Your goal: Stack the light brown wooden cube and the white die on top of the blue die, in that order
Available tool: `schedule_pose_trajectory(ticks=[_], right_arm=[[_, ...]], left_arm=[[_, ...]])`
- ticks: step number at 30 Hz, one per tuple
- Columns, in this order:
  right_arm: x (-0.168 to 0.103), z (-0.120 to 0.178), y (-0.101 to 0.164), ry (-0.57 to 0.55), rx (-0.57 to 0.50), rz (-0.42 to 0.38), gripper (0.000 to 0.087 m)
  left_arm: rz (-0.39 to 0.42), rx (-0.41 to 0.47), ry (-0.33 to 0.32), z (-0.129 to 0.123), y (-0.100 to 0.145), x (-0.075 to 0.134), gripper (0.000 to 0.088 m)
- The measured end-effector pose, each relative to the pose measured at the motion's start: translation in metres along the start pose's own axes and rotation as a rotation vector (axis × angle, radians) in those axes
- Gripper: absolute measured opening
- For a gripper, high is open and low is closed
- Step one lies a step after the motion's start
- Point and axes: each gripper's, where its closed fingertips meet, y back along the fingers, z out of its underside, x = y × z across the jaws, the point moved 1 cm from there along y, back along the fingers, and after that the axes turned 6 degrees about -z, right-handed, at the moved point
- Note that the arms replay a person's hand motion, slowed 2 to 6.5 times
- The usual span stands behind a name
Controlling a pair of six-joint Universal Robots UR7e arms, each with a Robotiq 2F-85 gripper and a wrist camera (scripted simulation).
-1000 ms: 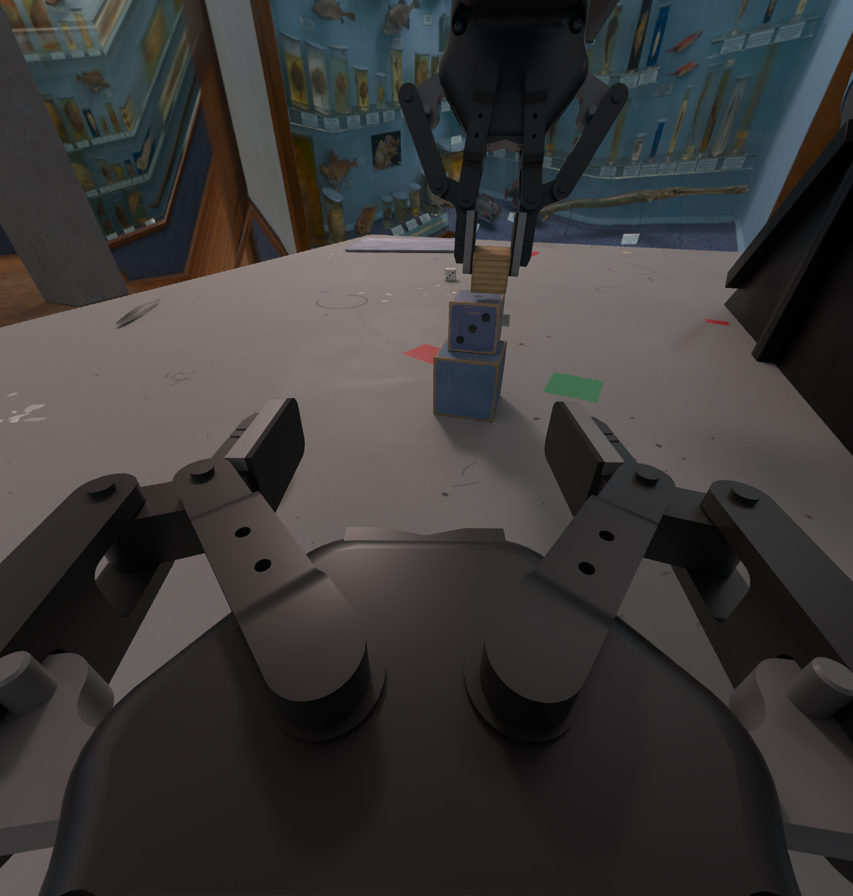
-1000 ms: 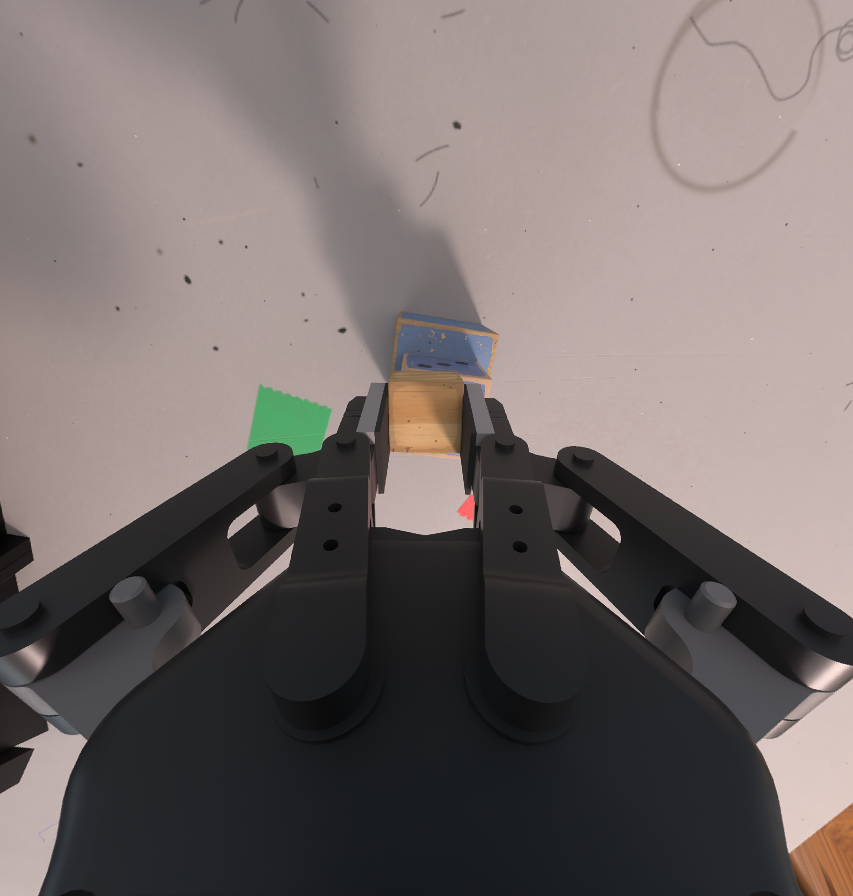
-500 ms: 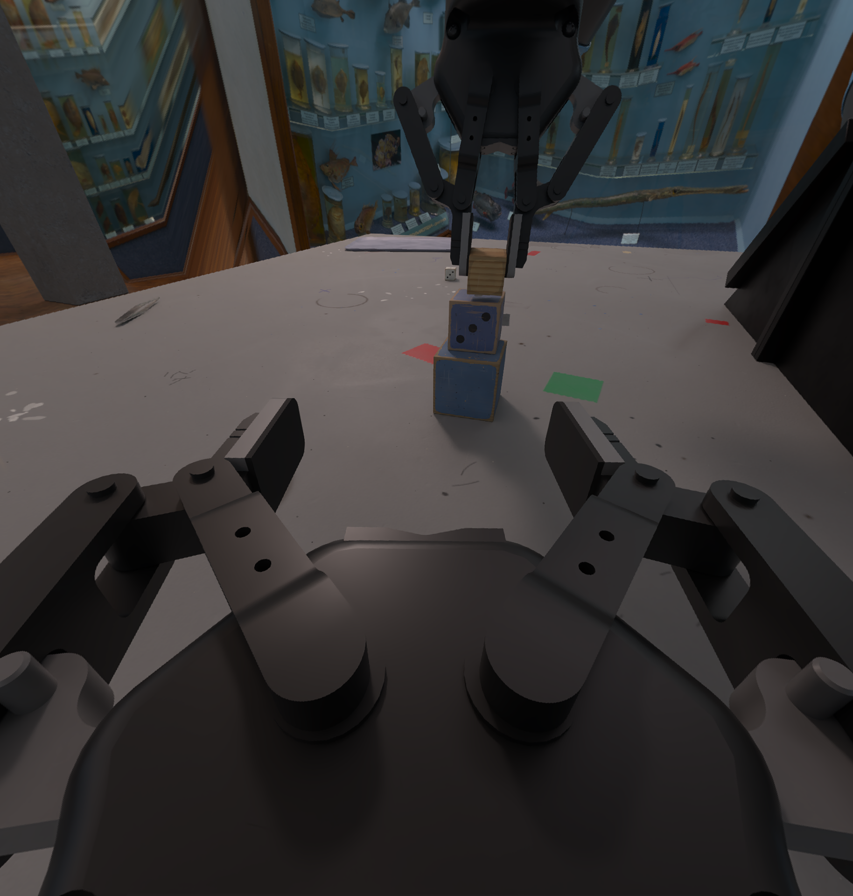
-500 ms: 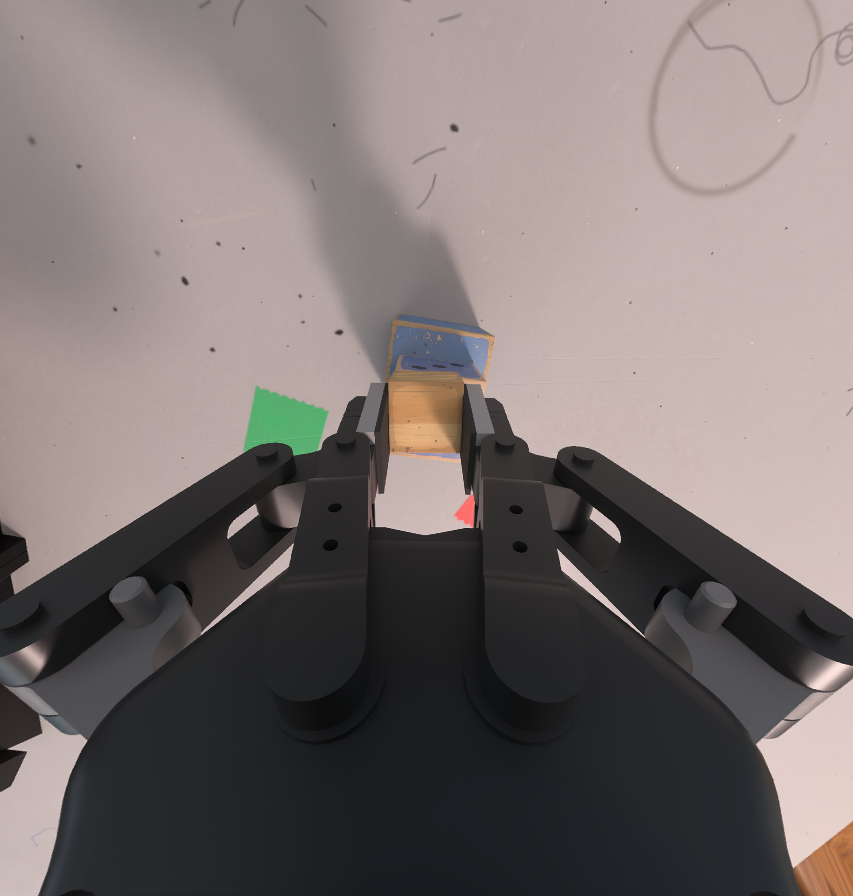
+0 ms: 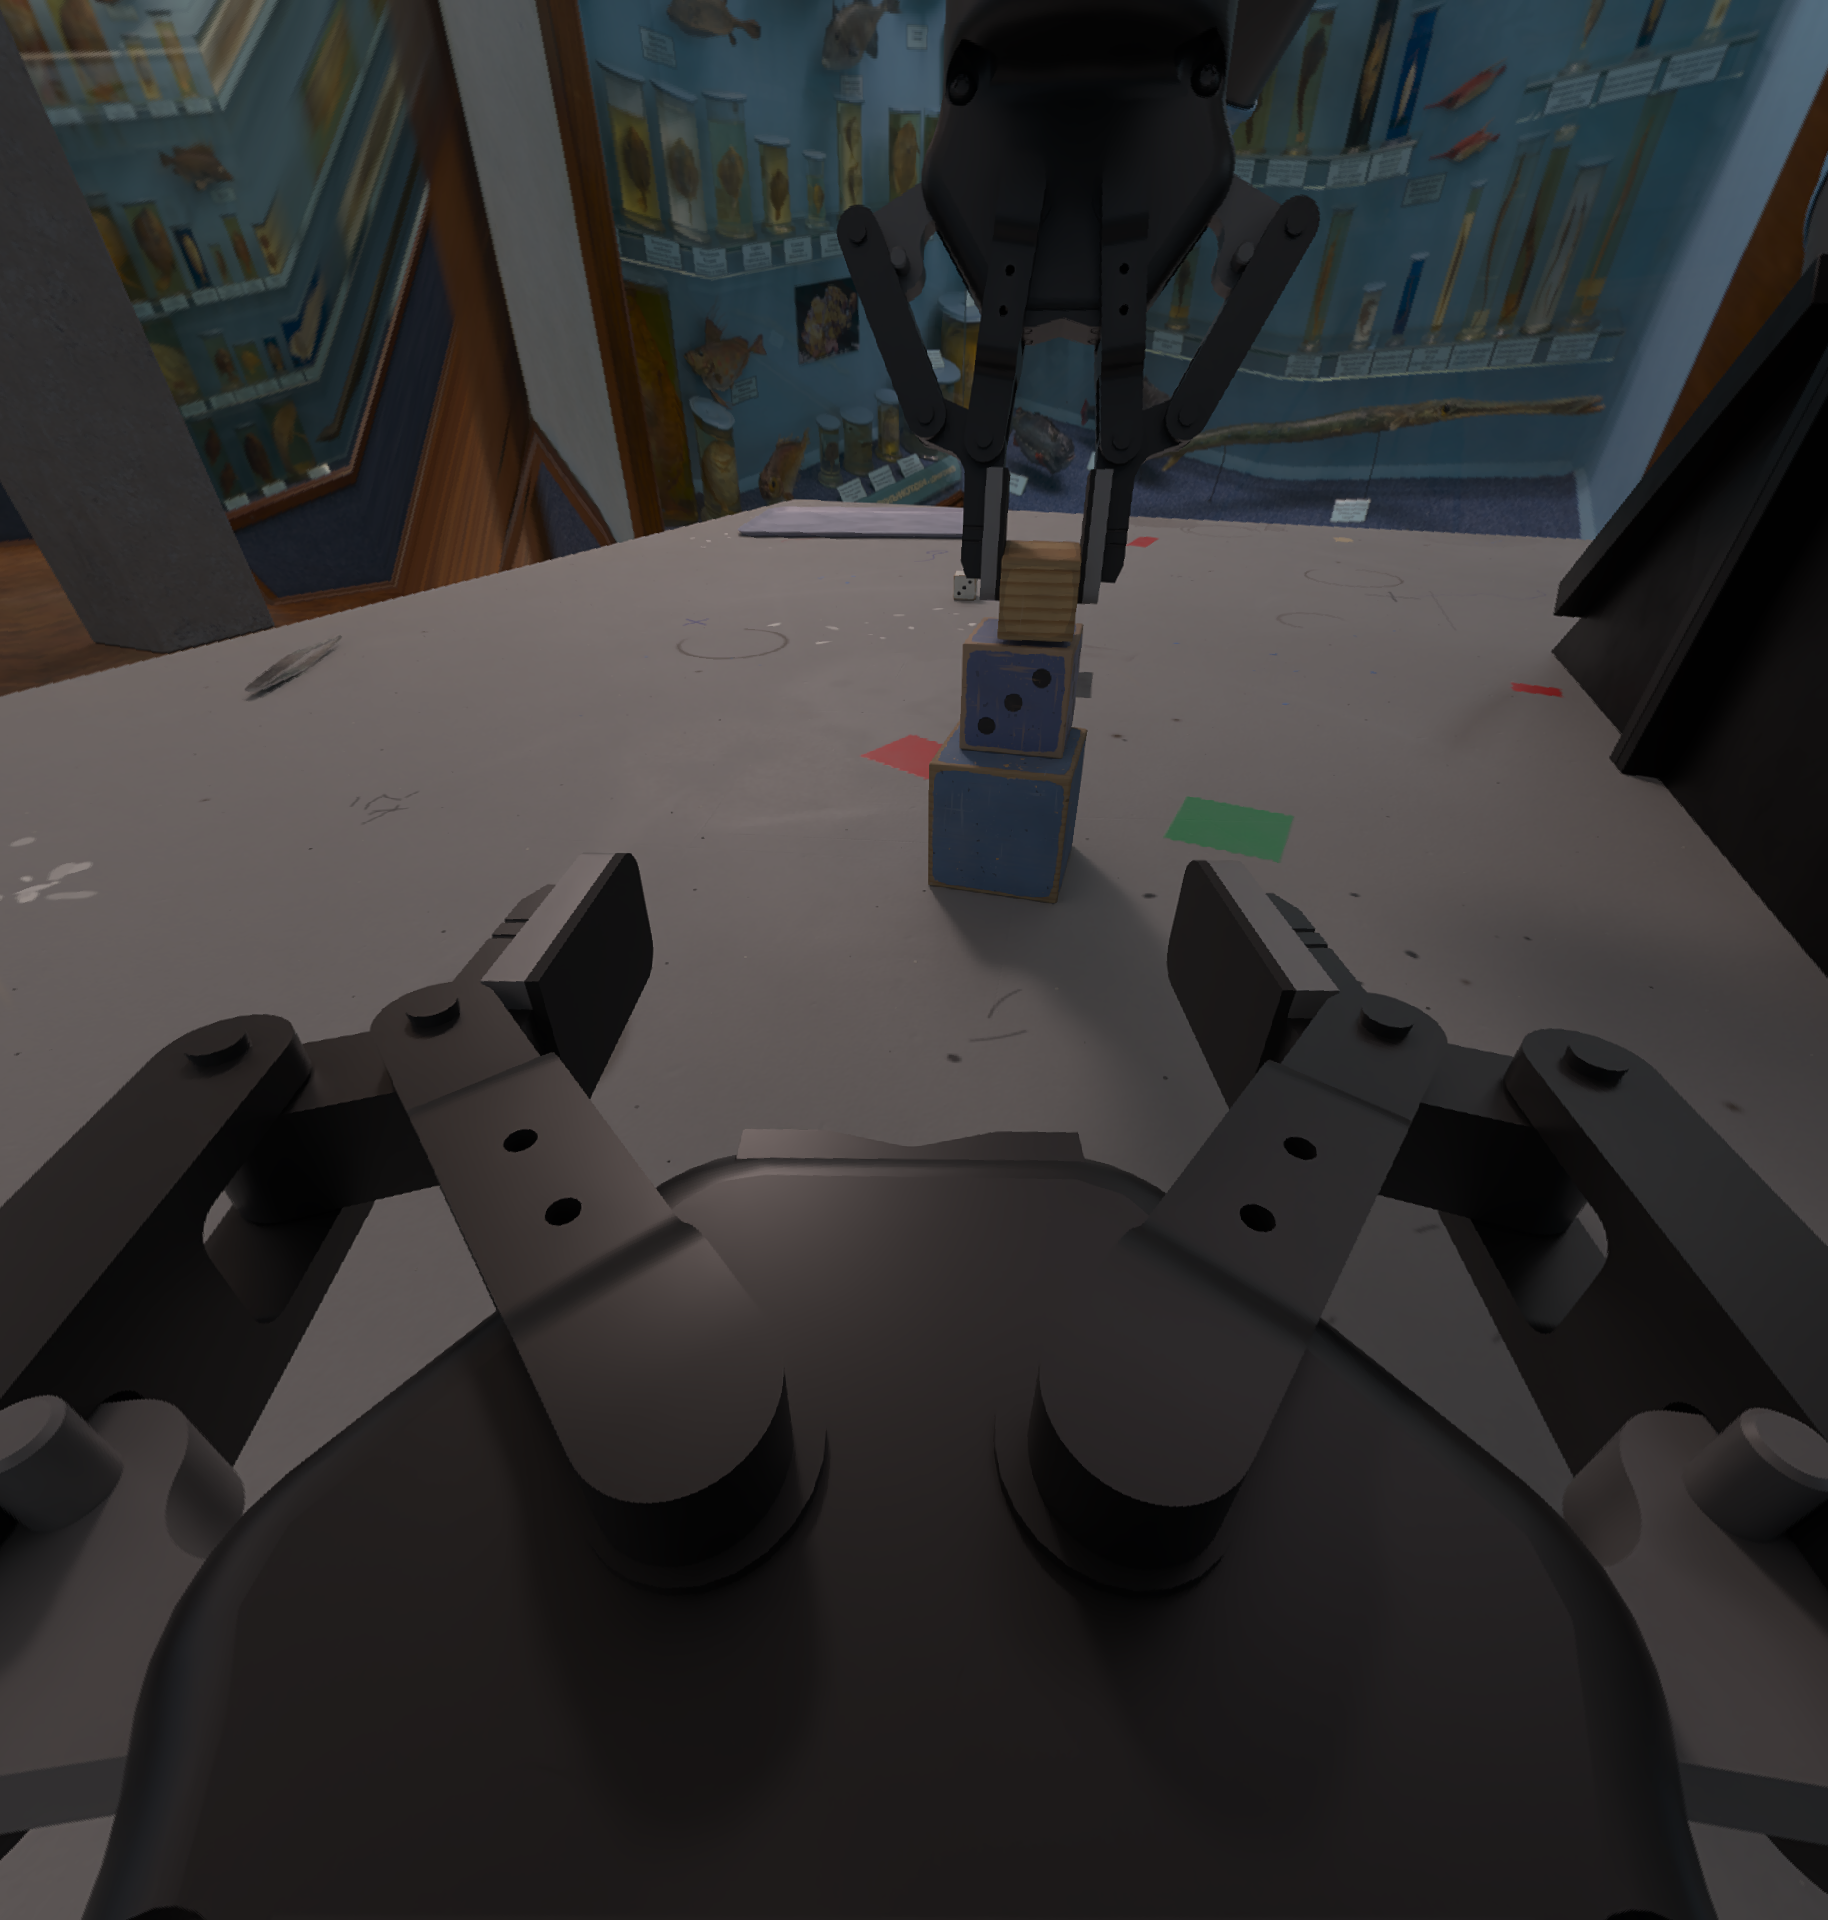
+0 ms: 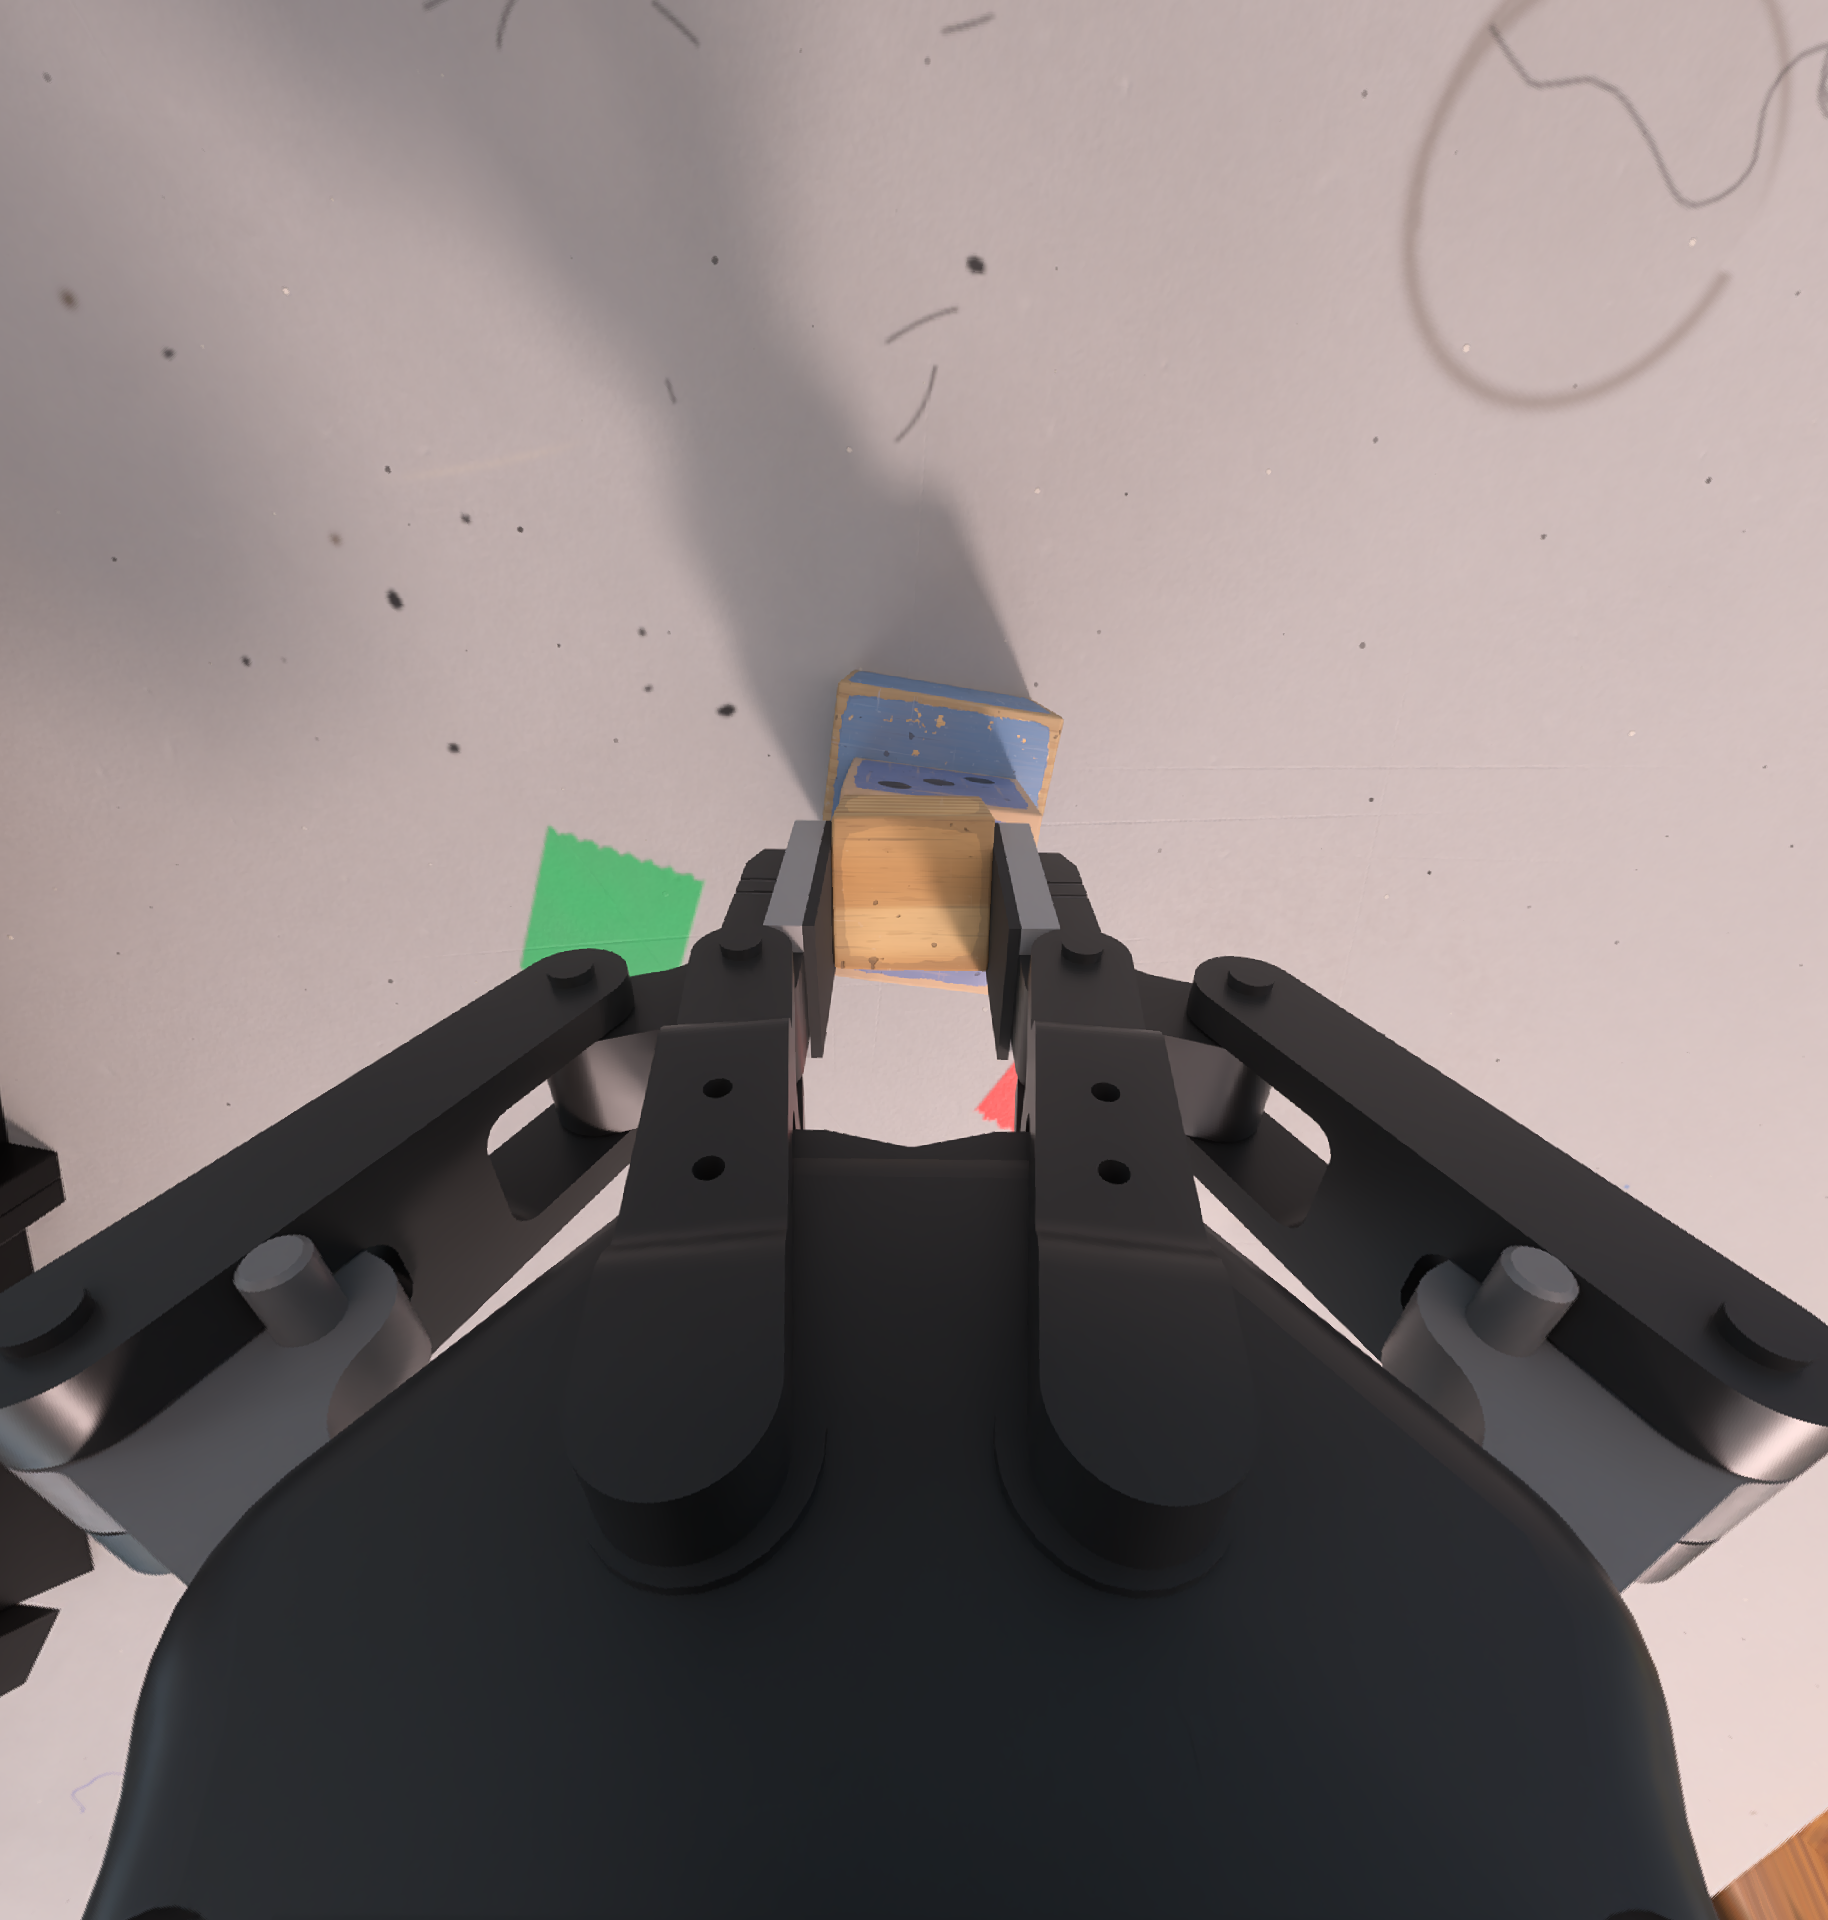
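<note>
Here the right tool (image 6: 912, 904) is closed on the light brown wooden cube (image 6: 910, 894), one dark pad pressed against each of two opposite faces. The tool points straight down, and the cube sits directly over the blue die with black pips (image 5: 1019, 698). In the left wrist view the cube's underside (image 5: 1040, 590) meets the top of the blue die, though whether its weight rests there or it hangs just clear cannot be told.

The blue die itself stands on a larger blue wooden block with worn tan edges (image 5: 1003, 831), which stands on the grey, scuffed worktop (image 5: 474, 831). The die is turned slightly against the block beneath it, so their edges do not line up.

The small white die (image 5: 964, 588) lies on the worktop beyond the blue die and a little to its left as the left wrist camera sees it, well apart from the stack and touched by nothing.

A flat green patch (image 5: 1230, 828) lies on the worktop to the right of the blue die's stack, and a flat red patch (image 5: 905, 753) just to its left.

The left tool (image 5: 910, 935) is spread wide and grips nothing, hanging over bare worktop on the near side of the blue die.
</note>
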Motion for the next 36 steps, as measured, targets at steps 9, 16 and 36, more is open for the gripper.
schedule_pose_trajectory(ticks=[9, 16, 36], right_arm=[[0.000, 0.000, 0.000, -0.004, 0.007, -0.008, 0.0250], [-0.001, 0.001, -0.001, -0.014, 0.008, -0.021, 0.0285], [0.000, 0.009, 0.021, -0.092, 0.092, 0.044, 0.0556]], left_arm=[[0.000, 0.001, 0.001, 0.000, 0.000, 0.000, 0.0854], [0.000, 0.001, 0.002, 0.000, 0.000, 0.000, 0.0854], [0.002, 0.000, 0.002, 0.000, 0.000, 0.000, 0.0854]])
